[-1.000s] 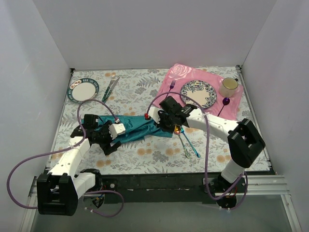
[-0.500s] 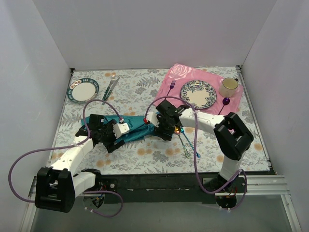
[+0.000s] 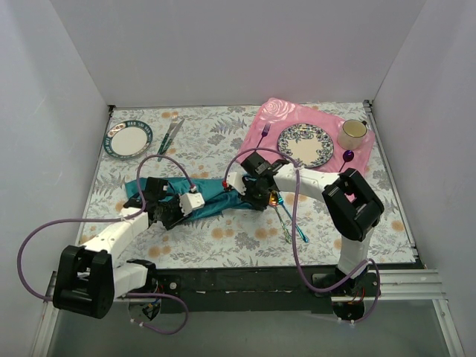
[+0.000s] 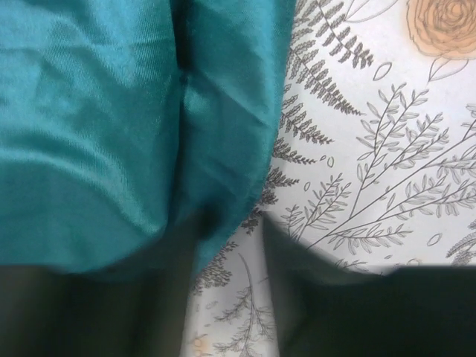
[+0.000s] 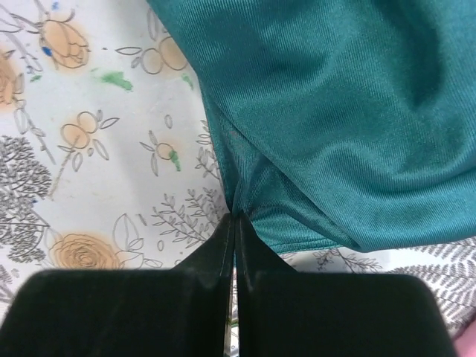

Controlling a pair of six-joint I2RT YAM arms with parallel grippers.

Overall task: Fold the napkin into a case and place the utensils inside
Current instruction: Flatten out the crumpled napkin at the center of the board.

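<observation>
Folding stage: early, as I judge it. The dark teal, slightly shiny square cloth napkin lies as a rumpled band across the floral-printed table cover, stretched between the two arms, with no neat fold in it.
Right gripper: fingers pressed together on a puckered bit of the napkin's edge, with the cloth fanning out from the pinch.
Left gripper: fingers stand apart. The napkin's doubled edge lies in the gap with bare table cover beside it, and I see no clamp on the cloth.
Utensils: the two slim iridescent rainbow metal utensils lie on the table cover just right of the napkin's end, near the right gripper and outside the cloth.
Step in hand: probably getting both ends gripped so the cloth can be drawn flat and folded over.
Doing it well: close the left fingers low against the table, taking every layer at the edge rather than one ply. Then lift both ends together and keep the cloth taut.
Risk: the shiny fabric may slip from a shallow pinch, and a careless sweep by the right arm could knock the utensils.
</observation>
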